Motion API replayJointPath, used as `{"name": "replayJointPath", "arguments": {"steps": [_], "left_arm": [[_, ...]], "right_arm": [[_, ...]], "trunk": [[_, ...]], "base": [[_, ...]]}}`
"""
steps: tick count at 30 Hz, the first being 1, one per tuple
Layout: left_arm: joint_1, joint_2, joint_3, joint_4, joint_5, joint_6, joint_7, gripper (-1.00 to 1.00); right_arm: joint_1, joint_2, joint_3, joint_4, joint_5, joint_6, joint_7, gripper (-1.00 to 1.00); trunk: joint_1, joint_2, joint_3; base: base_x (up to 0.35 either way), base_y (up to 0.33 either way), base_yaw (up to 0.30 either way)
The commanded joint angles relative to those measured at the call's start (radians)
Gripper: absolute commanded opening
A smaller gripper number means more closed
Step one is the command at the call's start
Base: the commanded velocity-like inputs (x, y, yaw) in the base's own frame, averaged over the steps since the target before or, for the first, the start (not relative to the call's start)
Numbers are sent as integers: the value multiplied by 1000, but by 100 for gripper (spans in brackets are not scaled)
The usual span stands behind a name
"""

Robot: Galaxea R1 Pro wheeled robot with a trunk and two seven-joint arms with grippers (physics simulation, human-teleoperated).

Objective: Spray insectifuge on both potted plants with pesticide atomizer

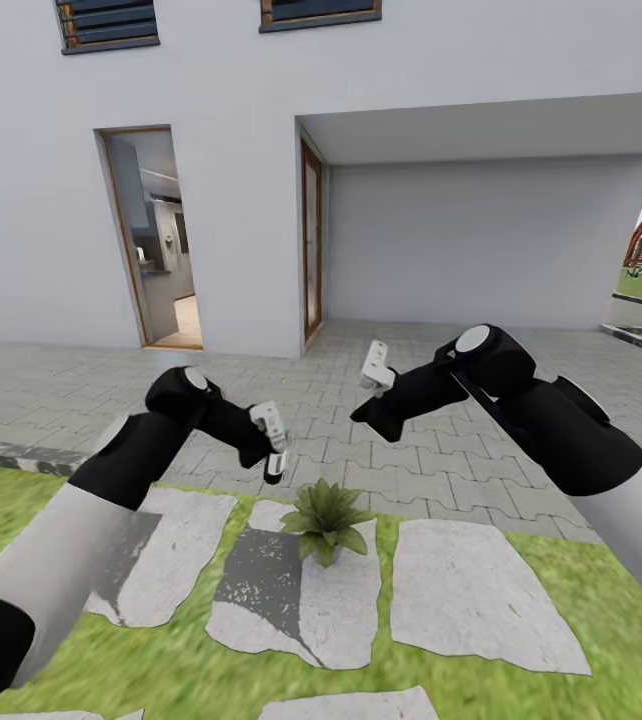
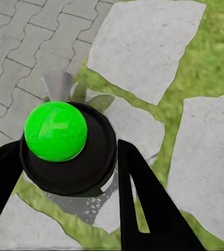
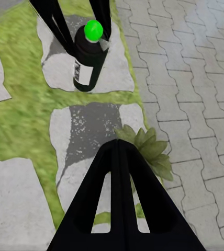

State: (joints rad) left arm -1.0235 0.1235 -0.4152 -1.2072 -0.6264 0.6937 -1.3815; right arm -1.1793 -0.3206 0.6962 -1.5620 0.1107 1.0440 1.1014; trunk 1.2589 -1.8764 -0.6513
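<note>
Fingers of the left gripper (image 3: 80, 23) pinch the dark glossy plastic atomizer bottle (image 3: 88, 63), white-labelled, its round button top showing bright green. It hangs above and just beside the small rosette of broad pointed green leaves (image 1: 325, 518) on the rough grey stepping stone (image 1: 291, 600). Spraying looks under way; next, aim the nozzle downward. The right gripper (image 1: 373, 385) hovers nearby, its two black fingers pressed together.

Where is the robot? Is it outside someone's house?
Yes, probably a home's garden: green lawn with flat stepping stones, grey paving leading to a white house, and a small potted plant.
</note>
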Motion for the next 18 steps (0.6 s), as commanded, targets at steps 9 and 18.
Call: {"name": "replayJointPath", "arguments": {"steps": [9,18], "left_arm": [[5,105,11,65,-4,9,29,-100],[48,124,340,193,-1,-1,220,-100]], "right_arm": [[15,-14,4,20,21,3,-9,-100],[187,-8,-138,205,55,3,-395,-100]], "trunk": [[0,-1,-1],[0,-1,-1]], "base": [[0,0,0],[0,0,0]]}}
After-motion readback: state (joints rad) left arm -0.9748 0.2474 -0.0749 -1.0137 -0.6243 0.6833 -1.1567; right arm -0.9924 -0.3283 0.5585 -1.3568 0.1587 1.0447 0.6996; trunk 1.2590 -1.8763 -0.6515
